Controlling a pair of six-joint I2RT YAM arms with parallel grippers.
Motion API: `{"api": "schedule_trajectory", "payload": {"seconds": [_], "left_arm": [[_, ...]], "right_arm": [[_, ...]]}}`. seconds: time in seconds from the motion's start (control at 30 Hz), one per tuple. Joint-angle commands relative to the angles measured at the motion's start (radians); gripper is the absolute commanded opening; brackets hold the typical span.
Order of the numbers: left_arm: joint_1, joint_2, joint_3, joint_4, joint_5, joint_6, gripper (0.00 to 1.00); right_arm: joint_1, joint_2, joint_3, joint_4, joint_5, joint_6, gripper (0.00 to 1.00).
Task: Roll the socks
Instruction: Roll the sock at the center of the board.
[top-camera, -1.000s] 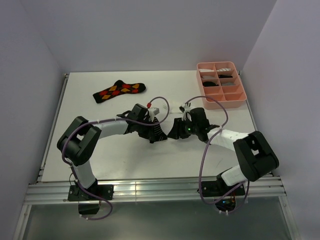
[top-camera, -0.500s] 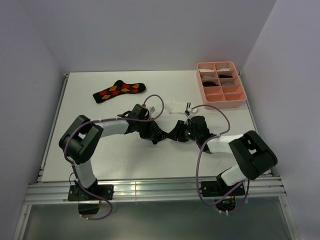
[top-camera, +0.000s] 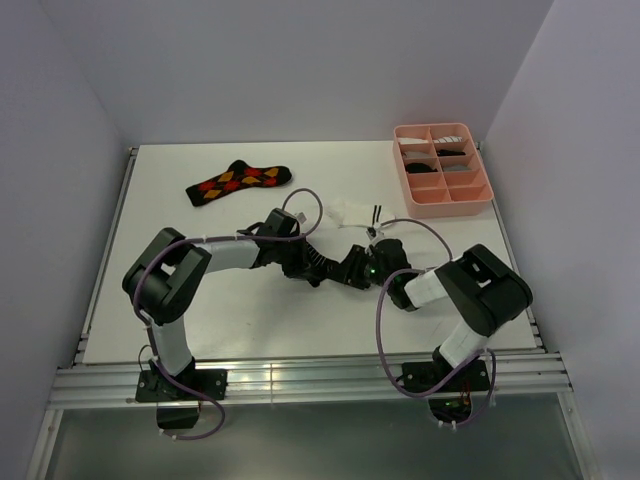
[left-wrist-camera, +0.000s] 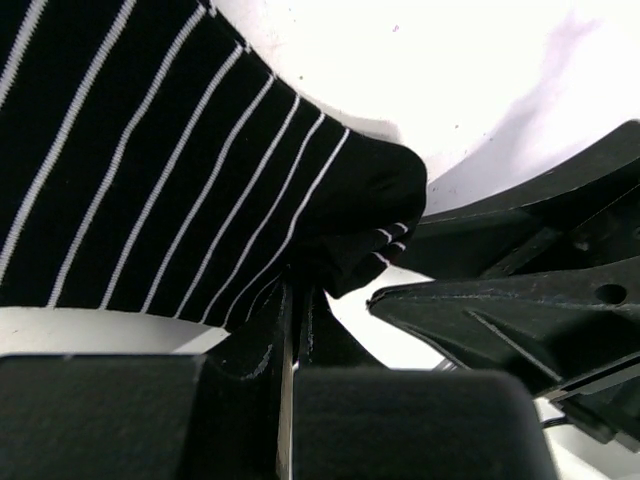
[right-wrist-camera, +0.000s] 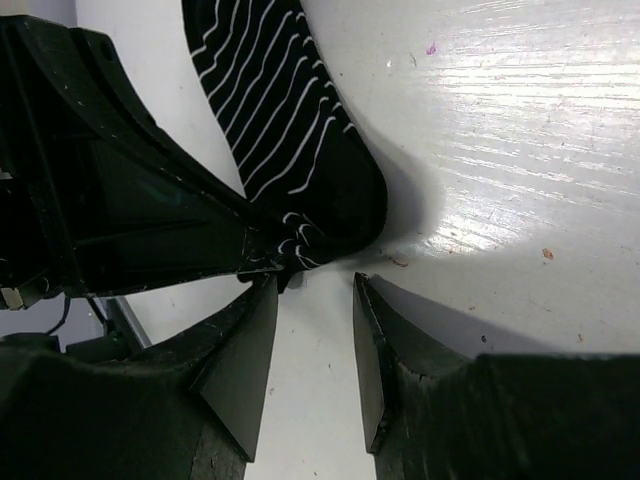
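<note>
Mid-surface, the two arms meet tip to tip.

Left fingers (left-wrist-camera: 262, 345): closed, pinching the folded end of the black fabric sock with thin white stripes (left-wrist-camera: 200, 180). The rest of that sock lies flat on the white surface (top-camera: 250, 320), running away from the grip.

Right fingers (right-wrist-camera: 385, 340): apart, with only bare surface in the gap. Their tips are just beside the sock's rounded end; contact cannot be made out.

Black sock with red, orange and yellow argyle diamonds (top-camera: 238, 182): flat, far left, well apart from both arms.

Short white sock (top-camera: 345, 210): just beyond the arms, between them and the pink plastic compartment tray (top-camera: 450, 208) at the far right. Tray contents too small to tell.
</note>
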Motion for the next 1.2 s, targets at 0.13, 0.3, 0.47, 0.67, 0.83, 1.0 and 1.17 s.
{"api": "schedule_trajectory", "payload": {"seconds": [0.13, 0.3, 0.47, 0.67, 0.83, 1.0, 1.17], "left_arm": [[0.009, 0.017, -0.001, 0.049, -0.002, -0.084, 0.00], [0.009, 0.017, -0.002, 0.048, -0.006, -0.081, 0.00], [0.011, 0.018, -0.005, 0.049, 0.000, -0.082, 0.00], [0.013, 0.020, -0.005, 0.049, 0.012, -0.079, 0.00], [0.014, 0.023, -0.005, 0.049, 0.021, -0.078, 0.00], [0.016, 0.026, -0.008, 0.078, 0.034, -0.078, 0.00], [0.016, 0.003, -0.005, 0.077, 0.002, -0.049, 0.02]], "right_arm": [[0.006, 0.063, -0.048, 0.159, 0.074, 0.079, 0.45], [0.006, 0.097, -0.046, 0.191, 0.094, 0.092, 0.45], [0.006, 0.135, -0.025, 0.202, 0.097, 0.099, 0.45], [0.003, 0.192, -0.020, 0.246, 0.089, 0.114, 0.45], [-0.004, 0.239, -0.019, 0.302, 0.079, 0.134, 0.43], [-0.007, 0.255, -0.014, 0.308, 0.073, 0.132, 0.25], [-0.009, 0.164, 0.015, 0.108, 0.102, 0.076, 0.00]]}}
